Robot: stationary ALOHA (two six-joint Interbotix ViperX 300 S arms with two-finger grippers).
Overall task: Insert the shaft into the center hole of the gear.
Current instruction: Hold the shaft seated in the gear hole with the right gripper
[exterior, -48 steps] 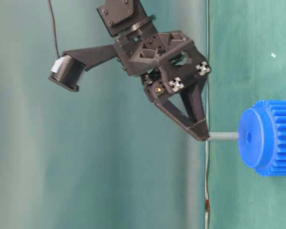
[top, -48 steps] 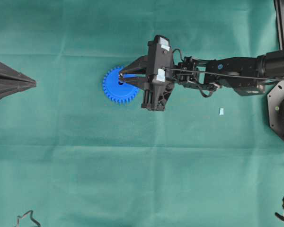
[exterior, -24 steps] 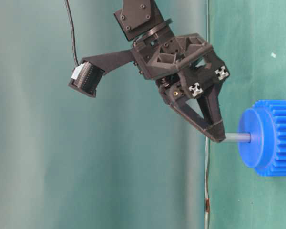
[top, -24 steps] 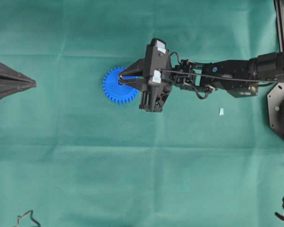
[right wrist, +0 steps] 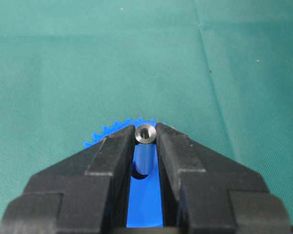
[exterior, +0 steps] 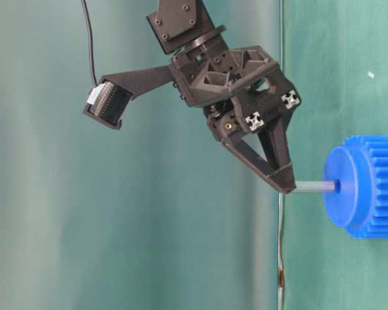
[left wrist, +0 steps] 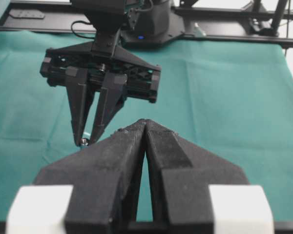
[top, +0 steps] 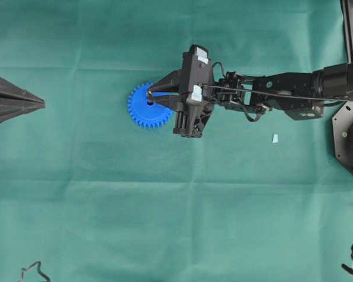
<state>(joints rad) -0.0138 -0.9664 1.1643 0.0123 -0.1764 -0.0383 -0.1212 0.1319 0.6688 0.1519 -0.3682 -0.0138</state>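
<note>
The right gripper (right wrist: 145, 146), clamped on the thin silvery metal shaft (right wrist: 145, 155), apparently entering the bright blue toothed gear (exterior: 365, 186); any tilt could jam it.

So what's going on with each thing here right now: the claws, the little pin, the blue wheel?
right gripper: shut on the shaft, above the gear.
shaft: held by its top end, lower tip at the center hole.
center hole: shaft tip at its mouth; depth unclear.
gear: lying flat on the green cloth.
left gripper: shut, empty, off to the side.
</note>
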